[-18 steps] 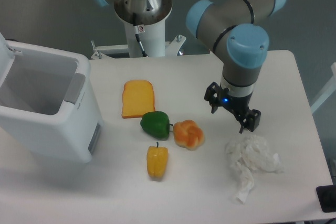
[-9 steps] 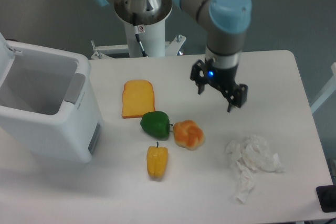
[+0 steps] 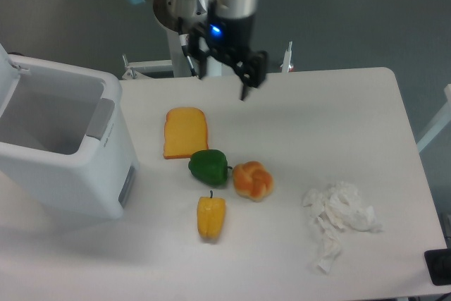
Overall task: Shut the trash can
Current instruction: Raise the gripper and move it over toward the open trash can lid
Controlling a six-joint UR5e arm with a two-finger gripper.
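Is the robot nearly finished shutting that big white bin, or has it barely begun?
Barely begun. The trash can stands open, its inside showing and its lid raised at the left edge. The end effector hangs open and empty over the table's far edge, touching nothing. Reaching the lid and pushing it down remain. The toy foods and crumpled tissue lie untouched.

The white table carries the open trash can at its left edge, a toast slice, green pepper, bread roll, yellow pepper, and crumpled tissue at right
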